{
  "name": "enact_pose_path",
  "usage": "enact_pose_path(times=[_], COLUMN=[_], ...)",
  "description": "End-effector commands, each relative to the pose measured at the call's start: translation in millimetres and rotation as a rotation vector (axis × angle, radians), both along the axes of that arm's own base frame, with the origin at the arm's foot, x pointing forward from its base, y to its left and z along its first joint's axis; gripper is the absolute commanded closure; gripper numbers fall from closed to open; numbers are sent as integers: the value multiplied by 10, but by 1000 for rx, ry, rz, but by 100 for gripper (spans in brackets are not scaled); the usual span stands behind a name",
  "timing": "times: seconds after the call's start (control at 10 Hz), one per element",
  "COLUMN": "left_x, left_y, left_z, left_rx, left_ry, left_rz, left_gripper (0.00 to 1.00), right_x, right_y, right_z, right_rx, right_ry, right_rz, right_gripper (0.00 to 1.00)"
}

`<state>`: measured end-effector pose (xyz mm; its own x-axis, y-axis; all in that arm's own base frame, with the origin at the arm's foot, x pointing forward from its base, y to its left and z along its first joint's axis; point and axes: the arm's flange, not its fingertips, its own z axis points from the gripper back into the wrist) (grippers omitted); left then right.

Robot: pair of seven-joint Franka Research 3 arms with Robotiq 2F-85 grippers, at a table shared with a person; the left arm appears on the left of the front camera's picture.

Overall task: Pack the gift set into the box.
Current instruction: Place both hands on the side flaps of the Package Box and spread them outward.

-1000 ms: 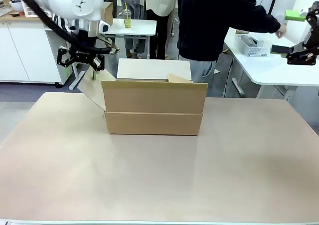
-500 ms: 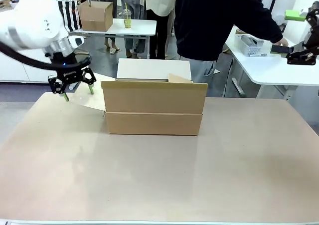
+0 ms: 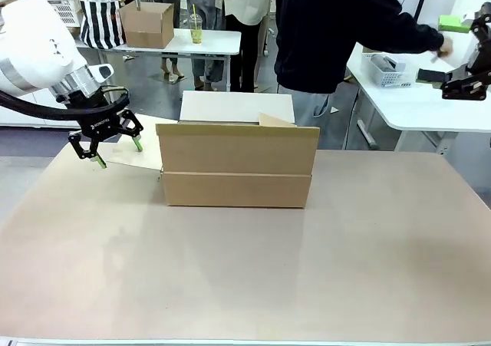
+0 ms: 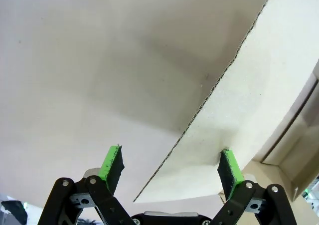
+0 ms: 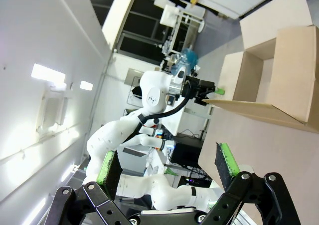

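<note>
- My left gripper (image 3: 120,154) is hanging released, fingers spread wide, at 9 o'clock of the box (image 3: 236,166), just above the table (image 3: 245,277).
- In the left wrist view, the corrugated edge of the box's side flap (image 4: 259,100) is running between my two green pads (image 4: 113,162). I cannot tell whether either pad is touching it.
- That side flap is folding outward toward 9 o'clock, tilting low over the table, while the far flap (image 3: 236,107) is rising at 12 o'clock.
- Bare table is stretching wide at 3, 6 and 9 o'clock of the box.
- My right gripper (image 5: 166,166) is hanging released, up at 2 o'clock, well apart from the box.
- The box is sitting open-topped, and I cannot tell what is lying inside.
</note>
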<state>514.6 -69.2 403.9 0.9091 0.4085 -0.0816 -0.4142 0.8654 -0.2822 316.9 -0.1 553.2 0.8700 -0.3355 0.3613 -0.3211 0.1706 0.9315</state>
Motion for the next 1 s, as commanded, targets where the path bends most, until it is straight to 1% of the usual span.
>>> enact_pose_path(times=[0.0, 0.1, 0.2, 0.3, 0.4, 0.5, 0.6, 0.7, 0.8, 0.9], left_x=[20, 20, 20, 20, 20, 20, 20, 20, 20, 20], left_y=[12, 12, 12, 12, 12, 12, 12, 12, 12, 12], left_z=[11, 11, 11, 11, 11, 11, 11, 11, 11, 11], left_rx=[56, 56, 56, 56, 56, 56, 56, 56, 56, 56], left_ry=[1, 1, 1, 1, 1, 1, 1, 1, 1, 1], left_rz=[2, 2, 2, 2, 2, 2, 2, 2, 2, 2], left_gripper=[0, 0, 0, 0, 0, 0, 0, 0, 0, 0], right_x=[34, 34, 0, 136, 500, 852, 1154, 1410, 1642, 1798], right_y=[26, 26, 0, 233, 600, 901, 1172, 1470, 1830, 2105], right_z=[-1, -1, 0, 115, 219, 291, 323, 322, 275, 222], right_rx=[13, 13, 0, -84, -218, -297, -400, -542, -716, -844], right_ry=[-30, -30, 0, 13, 33, 22, 47, 86, 140, 180], right_rz=[-2, -2, 0, 36, 131, 219, 256, 284, 328, 344], right_gripper=[0, 0, 0, 0, 0, 0, 0, 0, 0, 0])
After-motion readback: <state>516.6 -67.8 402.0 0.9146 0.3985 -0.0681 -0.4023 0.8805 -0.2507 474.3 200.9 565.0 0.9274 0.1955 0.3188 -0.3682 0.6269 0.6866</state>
